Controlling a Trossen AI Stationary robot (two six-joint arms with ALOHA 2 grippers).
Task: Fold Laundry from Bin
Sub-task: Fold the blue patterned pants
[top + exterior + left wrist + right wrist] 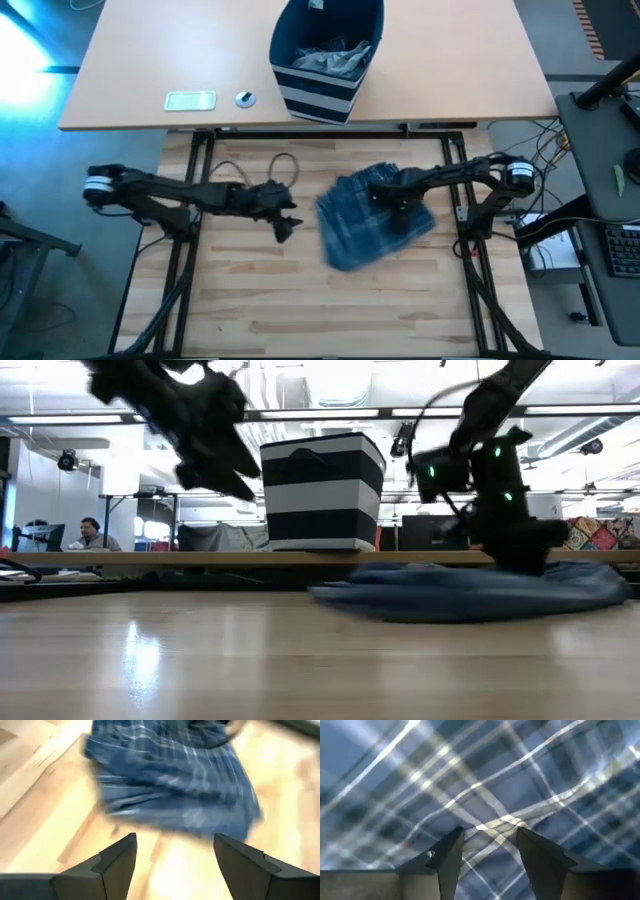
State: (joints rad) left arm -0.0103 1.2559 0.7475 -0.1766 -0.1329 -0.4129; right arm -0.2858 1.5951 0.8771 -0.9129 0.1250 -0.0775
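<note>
Plaid garment lies under right gripper, jaws parted.

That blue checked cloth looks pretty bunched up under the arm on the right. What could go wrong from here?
The plaid garment lies crumpled, and the right gripper is pressed into it with fingers apart, so it may pinch several layers and fold in the wrinkles. The left gripper, open and empty, points at the cloth's near edge; both arms meeting there could tug it askew or bump each other.

The right hand, fingers parted, presses into blue-and-white plaid cloth.
</note>
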